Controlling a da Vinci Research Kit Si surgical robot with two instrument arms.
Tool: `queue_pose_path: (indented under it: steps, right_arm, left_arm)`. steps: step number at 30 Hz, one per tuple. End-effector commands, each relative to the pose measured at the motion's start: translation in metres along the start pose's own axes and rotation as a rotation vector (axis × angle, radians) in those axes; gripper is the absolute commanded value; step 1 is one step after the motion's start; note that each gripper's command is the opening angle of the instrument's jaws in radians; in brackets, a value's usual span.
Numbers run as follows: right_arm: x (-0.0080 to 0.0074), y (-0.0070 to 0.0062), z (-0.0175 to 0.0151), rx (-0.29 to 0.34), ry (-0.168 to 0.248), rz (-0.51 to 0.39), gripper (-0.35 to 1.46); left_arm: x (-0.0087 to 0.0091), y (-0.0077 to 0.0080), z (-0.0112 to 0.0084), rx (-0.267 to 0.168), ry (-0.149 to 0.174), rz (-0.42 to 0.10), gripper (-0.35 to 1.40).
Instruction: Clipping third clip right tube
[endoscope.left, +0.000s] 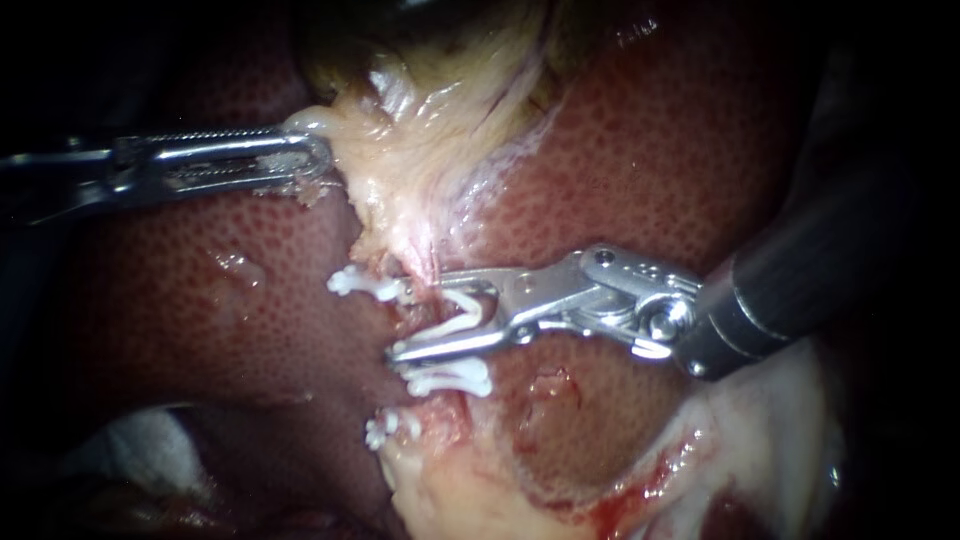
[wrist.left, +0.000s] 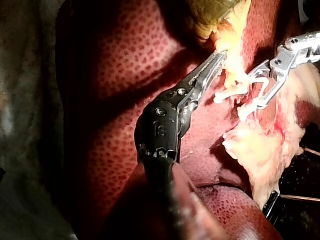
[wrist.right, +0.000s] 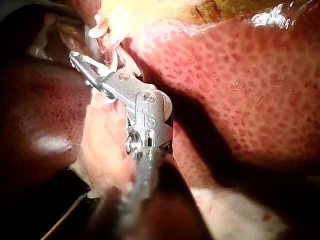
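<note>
Pincer of right instrument gapes, carrying an open clip astride the tube; next, likely squeeze shut. Left instrument clamps pale tissue.

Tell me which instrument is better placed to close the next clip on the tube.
Right. The right instrument holds an open clip in its jaws, among the placed clips. The left instrument is apart, its jaws shut on pale tissue.
</note>
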Motion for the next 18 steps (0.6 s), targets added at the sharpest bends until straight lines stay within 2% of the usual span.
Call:
queue_pose_path:
  steps: [1,9,11,18]
  right_arm:
    - [0.0,0.0,-0.0001,0.001,0.0,0.0,0.22]
    - [0.0003,0.0,-0.001,-0.006,0.002,0.008,-0.16]
    - [0.0002,0.0,-0.0011,-0.006,0.003,0.02,-0.33]
    - [-0.0002,-0.0002,-0.0014,-0.004,0.002,0.047,-0.35]
  left_arm:
    - [0.0,0.0,0.0,0.0,0.0,0.0,-0.35]
    - [-0.0001,-0.0001,0.0001,0.001,0.0,0.001,-0.35]
    - [-0.0001,-0.0001,0.0001,0.001,0.001,0.001,-0.35]
    - [-0.0001,-0.0001,0.0002,0.001,0.001,0.001,-0.35]
